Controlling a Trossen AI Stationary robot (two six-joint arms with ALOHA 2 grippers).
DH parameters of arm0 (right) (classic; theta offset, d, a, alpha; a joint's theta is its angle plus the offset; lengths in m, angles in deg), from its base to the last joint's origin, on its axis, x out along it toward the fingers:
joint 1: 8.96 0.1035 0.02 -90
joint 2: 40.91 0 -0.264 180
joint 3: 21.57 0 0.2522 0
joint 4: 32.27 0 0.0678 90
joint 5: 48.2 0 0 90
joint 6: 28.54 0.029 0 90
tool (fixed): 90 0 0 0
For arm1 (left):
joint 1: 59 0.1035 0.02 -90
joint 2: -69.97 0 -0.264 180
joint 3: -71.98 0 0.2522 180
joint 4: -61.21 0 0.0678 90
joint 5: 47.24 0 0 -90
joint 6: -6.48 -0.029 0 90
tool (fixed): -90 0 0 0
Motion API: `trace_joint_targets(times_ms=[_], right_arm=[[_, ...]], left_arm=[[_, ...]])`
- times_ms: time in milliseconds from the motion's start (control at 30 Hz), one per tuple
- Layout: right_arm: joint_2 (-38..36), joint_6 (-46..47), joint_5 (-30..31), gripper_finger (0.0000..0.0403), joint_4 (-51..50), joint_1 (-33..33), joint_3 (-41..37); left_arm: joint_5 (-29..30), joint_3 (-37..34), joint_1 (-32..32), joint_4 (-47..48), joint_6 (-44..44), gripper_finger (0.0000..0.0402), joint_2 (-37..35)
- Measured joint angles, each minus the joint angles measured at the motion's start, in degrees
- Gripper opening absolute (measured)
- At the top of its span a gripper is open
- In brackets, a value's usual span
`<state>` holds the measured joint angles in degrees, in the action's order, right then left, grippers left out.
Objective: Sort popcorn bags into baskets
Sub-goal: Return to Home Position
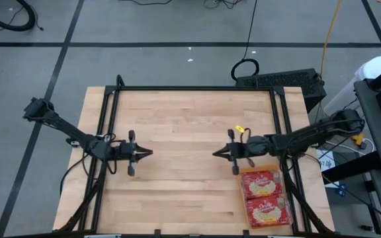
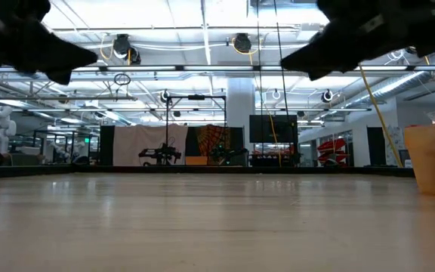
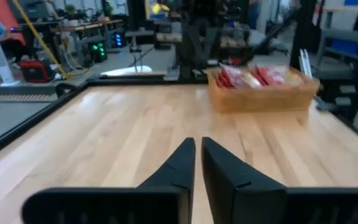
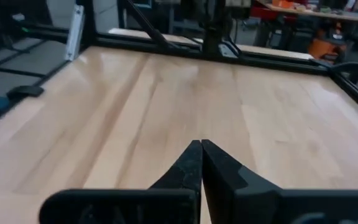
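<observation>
Though half hidden, popcorn bags in basket

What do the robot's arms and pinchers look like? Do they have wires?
The left arm and right arm are thin, black jointed rods. Each ends in two dark wedge-shaped fingers tapering to a point: the left gripper and the right gripper. Black cables run along the arms, and a small yellow bit shows by the right wrist.
</observation>
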<state>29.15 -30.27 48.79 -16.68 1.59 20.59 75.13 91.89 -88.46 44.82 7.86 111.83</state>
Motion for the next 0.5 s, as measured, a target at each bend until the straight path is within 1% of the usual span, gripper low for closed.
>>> trace_joint_targets(times_ms=[200, 400, 500], right_arm=[[-9.2, -0.3, -1.3, 0.0, 0.8, 0.1, -7.4], [-19.9, 0.2, -1.3, 0.0, 3.0, 0.1, -15.3], [-24.5, -0.8, -1.3, 0.0, 2.8, 0.1, -18.4]], left_arm=[[-2.2, -2.8, -0.3, 0.0, -2.1, 0.0004, -3.9], [-2.8, -4.4, -0.3, 0.3, -1.4, 0.0019, -7.3], [-2.9, -4.5, -0.3, 2.7, -1.6, 0.0015, -8.6]])
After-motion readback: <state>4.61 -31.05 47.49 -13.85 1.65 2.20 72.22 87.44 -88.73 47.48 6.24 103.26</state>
